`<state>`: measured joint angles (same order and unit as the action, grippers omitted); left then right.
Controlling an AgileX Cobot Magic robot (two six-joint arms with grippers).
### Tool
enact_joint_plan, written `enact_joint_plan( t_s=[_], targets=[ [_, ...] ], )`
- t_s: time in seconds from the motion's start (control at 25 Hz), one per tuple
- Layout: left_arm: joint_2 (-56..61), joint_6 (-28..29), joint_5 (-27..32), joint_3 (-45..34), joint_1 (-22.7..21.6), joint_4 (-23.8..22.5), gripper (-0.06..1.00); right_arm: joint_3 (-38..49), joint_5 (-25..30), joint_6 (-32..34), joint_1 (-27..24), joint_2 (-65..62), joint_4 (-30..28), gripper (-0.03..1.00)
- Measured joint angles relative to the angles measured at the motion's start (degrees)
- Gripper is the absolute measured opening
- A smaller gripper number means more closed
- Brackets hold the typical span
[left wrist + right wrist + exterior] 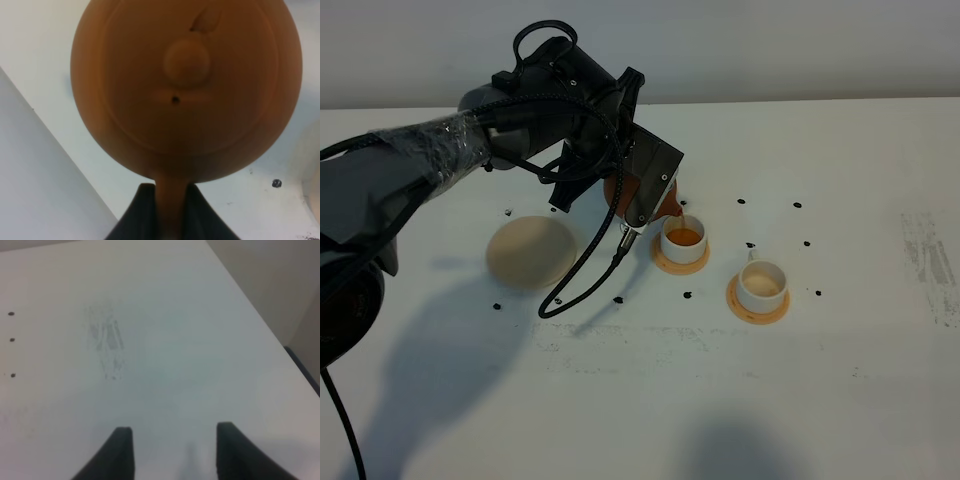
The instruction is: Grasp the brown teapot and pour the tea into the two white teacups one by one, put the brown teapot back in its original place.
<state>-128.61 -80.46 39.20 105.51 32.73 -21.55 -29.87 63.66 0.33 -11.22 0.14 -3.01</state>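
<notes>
My left gripper (642, 190) is shut on the loop handle of the brown teapot (669, 201) and holds it tilted, spout down over the farther-left white teacup (682, 237). A thin stream of tea runs into that cup, which holds amber tea. In the left wrist view the teapot (186, 90) fills the frame, lid knob facing the camera, with its handle between my fingers (137, 212). The second white teacup (761, 283) stands to the right on its coaster and looks empty. The pale beige disc (530, 252) lies bare to the left. My right gripper (172, 450) is open over bare table.
Each cup sits on an orange-tan coaster (680, 264). Small black marks (687, 295) dot the white table around the cups. A black cable (582, 280) hangs from the left arm near the disc. A scuffed patch (106, 340) lies at the table's right side.
</notes>
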Motion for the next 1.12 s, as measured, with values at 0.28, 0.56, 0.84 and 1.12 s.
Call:
enact_joint_plan(
  t_s=[0.28,0.56,0.84,1.12],
  targets=[
    [0.0,-0.1,0.0,0.0,0.0,0.0,0.09,0.0,0.0,-0.3,0.0,0.0,0.0,0.40],
    [-0.1,-0.1,0.0,0.0,0.0,0.1,0.09,0.0,0.0,0.0,0.0,0.0,0.0,0.40],
    [-0.1,-0.6,0.0,0.0,0.0,0.0,0.09,0.0,0.0,0.0,0.0,0.0,0.0,0.40],
    [-0.1,-1.6,0.0,0.0,0.0,0.1,0.09,0.0,0.0,0.0,0.0,0.0,0.0,0.40]
  ],
)
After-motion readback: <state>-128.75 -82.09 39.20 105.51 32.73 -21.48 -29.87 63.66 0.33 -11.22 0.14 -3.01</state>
